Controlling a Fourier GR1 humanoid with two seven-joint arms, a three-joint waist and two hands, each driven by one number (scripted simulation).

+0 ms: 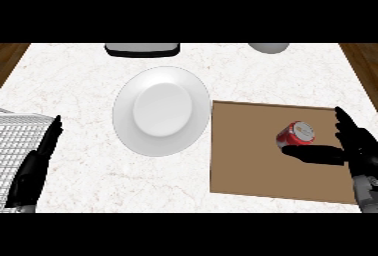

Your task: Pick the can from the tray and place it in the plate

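The right hand (353,150) hovered over the brown tray's (251,170) right side, fingers apart and thumb stretched leftward just under the red can (297,134), which stood on the tray unheld. The left hand (35,165) rested open at the tabletop's (81,85) left edge. Between the hands lay the white plate (162,110).

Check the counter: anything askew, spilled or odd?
Nothing stands out. The red can sits on the brown tray, apparently upright, nothing spilled. The white plate holds nothing. The right hand is open beside the can; the left hand rests at the left edge.
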